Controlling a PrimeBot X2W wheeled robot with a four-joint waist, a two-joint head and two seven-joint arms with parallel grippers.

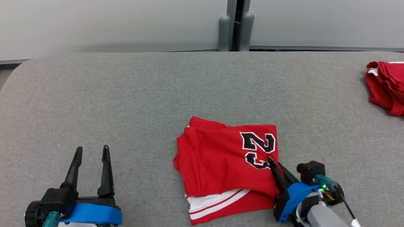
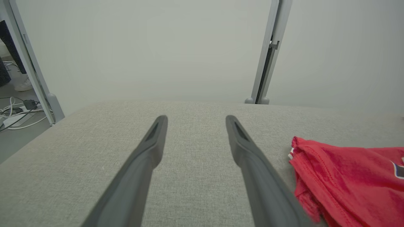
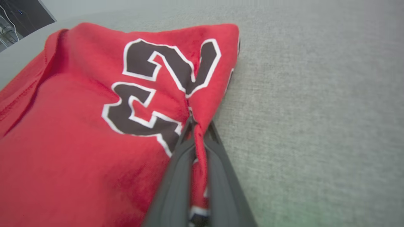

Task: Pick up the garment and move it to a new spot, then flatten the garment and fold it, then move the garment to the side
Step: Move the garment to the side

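Main risk: my right gripper (image 1: pixel 270 161) has only a thin pinch of cloth, at the right edge of the folded garment (image 1: pixel 221 157), right by the black number (image 1: pixel 257 149). If I pull or lift from there, I judge the top layer peels off the stack and the fold opens, or the pinch just slips out. The white-striped hem (image 1: pixel 217 201) nearest me lies loose under the top layer and could trail.

Right side: its fingers (image 3: pixel 176 176) are nearly closed, with a ridge of red fabric clamped between them.

Left gripper (image 1: pixel 92 148): fingers wide apart with nothing between them, over bare table (image 1: pixel 126 94), well left of the garment. Can't tell if it touches the surface.

The garment lies about centre of the table, close to my edge.

Further out, far right: a second red bundle (image 1: pixel 386 86), well apart. If the side spot is over there, don't plough into it.

Past the table: a grey post (image 1: pixel 236 25) against the wall.
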